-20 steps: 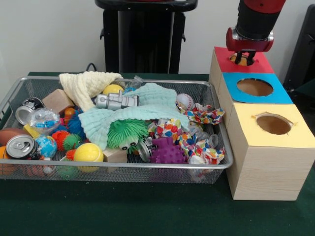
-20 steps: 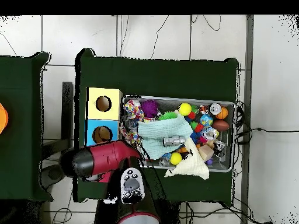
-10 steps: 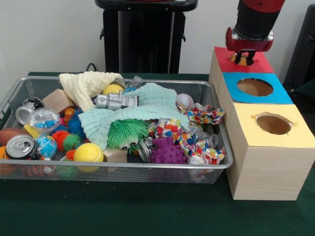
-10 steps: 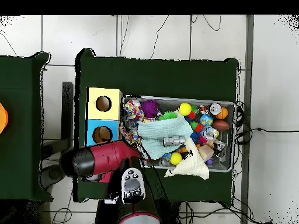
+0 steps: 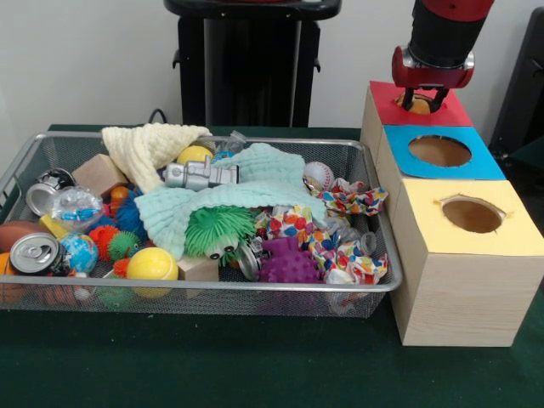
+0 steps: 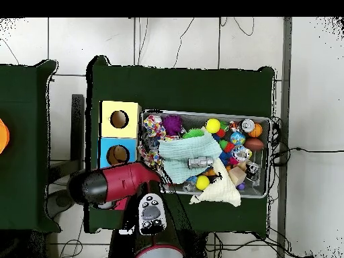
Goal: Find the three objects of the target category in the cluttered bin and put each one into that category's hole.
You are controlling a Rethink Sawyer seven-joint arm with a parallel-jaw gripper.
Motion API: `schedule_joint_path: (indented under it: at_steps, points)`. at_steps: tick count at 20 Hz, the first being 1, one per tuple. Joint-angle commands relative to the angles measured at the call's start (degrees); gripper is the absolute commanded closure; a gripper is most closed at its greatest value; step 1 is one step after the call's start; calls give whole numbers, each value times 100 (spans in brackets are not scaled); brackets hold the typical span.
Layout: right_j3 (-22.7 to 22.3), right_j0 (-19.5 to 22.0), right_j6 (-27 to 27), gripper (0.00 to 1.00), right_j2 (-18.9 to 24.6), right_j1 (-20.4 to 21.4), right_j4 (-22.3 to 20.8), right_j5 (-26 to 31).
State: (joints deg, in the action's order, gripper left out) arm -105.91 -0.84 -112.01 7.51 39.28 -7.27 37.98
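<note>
My gripper (image 5: 422, 97) hangs open just above the round hole in the red-topped box (image 5: 455, 111), at the far back end of the row of boxes. The box's bare wooden inside shows through that hole, just below and between the fingertips. The wire bin (image 5: 255, 289) to the left holds a baseball (image 5: 319, 176), a yellow ball (image 5: 152, 264), a purple spiky ball (image 5: 289, 263) and a silver can (image 5: 36, 253), among other clutter. In the overhead view the red arm (image 6: 124, 181) covers the red box and hides the gripper.
A blue-topped box (image 5: 476, 163) and a yellow-topped box (image 5: 510, 231) stand in line in front of the red one, each with a hole. A mint cloth (image 5: 255, 183) and a cream cloth (image 5: 149, 146) lie over the bin's toys, with a grey metal toy (image 5: 200, 175) on top.
The gripper has opened wider above the red box's hole. Nothing in the bin has moved.
</note>
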Motion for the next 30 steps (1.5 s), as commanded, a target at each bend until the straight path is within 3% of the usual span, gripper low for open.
schedule_joint_path:
  at_steps: [1,17,18,30]
  points:
    - [416,299,-559,0,10,231,127,-92]
    - [401,358,-460,0,6,313,81,-9]
    - [379,365,-449,100,12,310,77,-17]
    - [329,355,-508,100,51,359,112,-84]
